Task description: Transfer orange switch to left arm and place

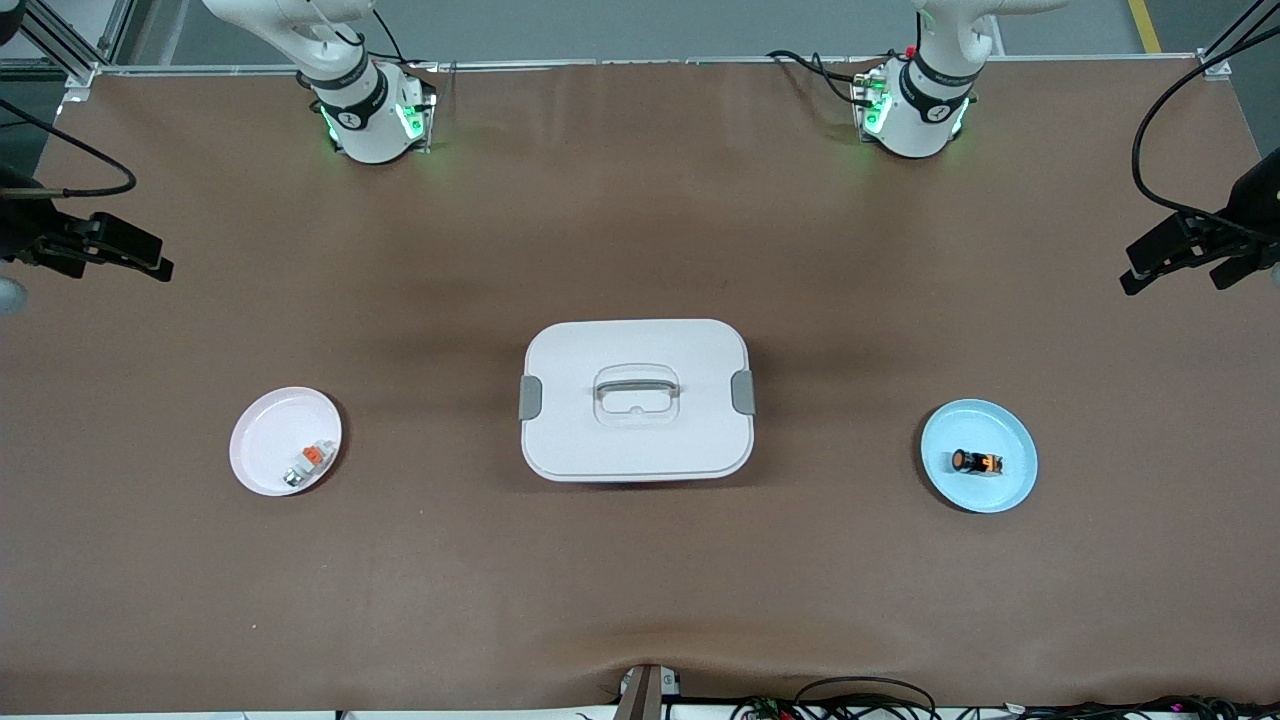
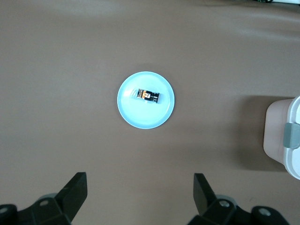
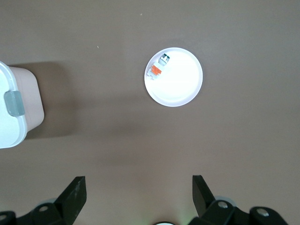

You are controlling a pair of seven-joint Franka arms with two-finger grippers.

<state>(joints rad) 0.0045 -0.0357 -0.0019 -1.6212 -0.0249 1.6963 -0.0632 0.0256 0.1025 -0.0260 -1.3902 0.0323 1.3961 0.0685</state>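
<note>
On the brown worktop [image 1: 640,590], the things nearest the front camera are two plates, one toward each arm's end. The blue plate [image 1: 979,456], at the left arm's end, carries a black part with an orange face [image 1: 977,462] lying on its side. The pale pink plate [image 1: 285,441], at the right arm's end, carries a small white piece with an orange tab [image 1: 309,463], close to the plate's rim.

Between the plates, and slightly farther from the camera, stands a white lidded box [image 1: 637,399], handle flat and both grey latches down.

Both arms wait high, near their bases. The left end effector [image 2: 140,199] hangs over bare worktop within sight of the blue plate, its fingers spread wide and carrying nothing. The right end effector [image 3: 139,199] hangs likewise within sight of the pink plate, also spread wide with nothing between its fingers.

Which orange item is the switch is not certain. If it is the black-and-orange part, it already lies at the left arm's end, as the task wants. If it is the white-and-orange piece, it lies on the right arm's plate and the handover is still owed.
</note>
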